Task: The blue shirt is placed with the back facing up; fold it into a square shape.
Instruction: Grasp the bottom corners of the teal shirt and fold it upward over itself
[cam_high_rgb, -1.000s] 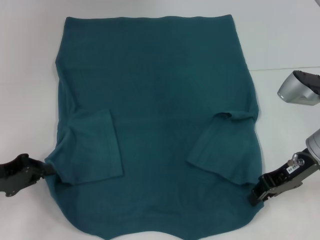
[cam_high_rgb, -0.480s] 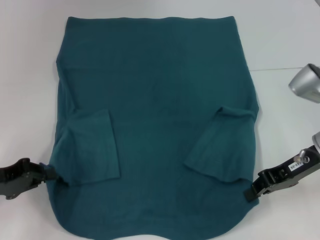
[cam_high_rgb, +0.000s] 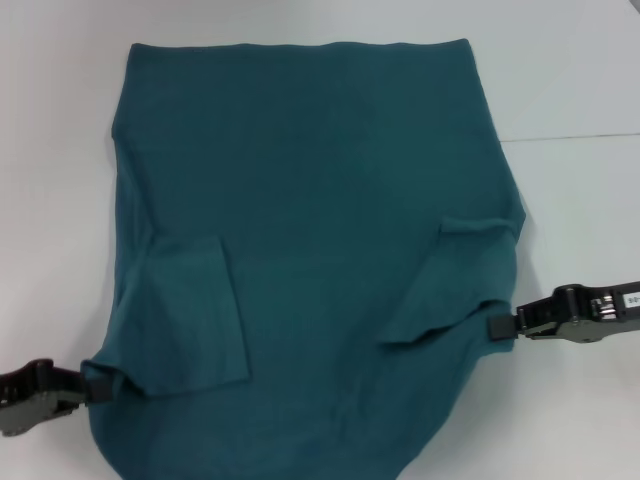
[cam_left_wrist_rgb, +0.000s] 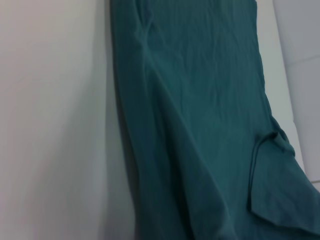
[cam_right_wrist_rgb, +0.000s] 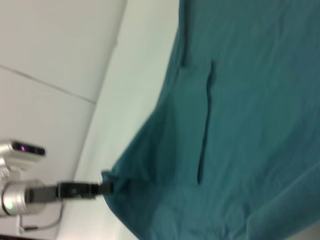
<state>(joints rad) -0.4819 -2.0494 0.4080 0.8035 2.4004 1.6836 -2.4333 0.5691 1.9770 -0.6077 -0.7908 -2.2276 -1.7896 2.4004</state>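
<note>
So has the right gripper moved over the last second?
Yes. The right gripper, shut on the blue shirt's edge, has moved mostly upward, away from the table.

My left gripper (cam_high_rgb: 95, 385) is black all over, a blocky, matte body that narrows toward small squared black fingertips (cam_high_rgb: 98, 388), with a lighter grey edge along its lower side. My right gripper (cam_high_rgb: 497, 327) is built the same way: a long black housing with stepped edges, ending in a small square black pad. On top of that housing sits a white label with dark print, too small for me to read. In the right wrist view my left arm (cam_right_wrist_rgb: 20, 192) shows as a silver-grey rounded cylinder with what looks like a small green light, a black gripper (cam_right_wrist_rgb: 106, 187) extending from it, and a thin grey cable looping beneath.
</note>
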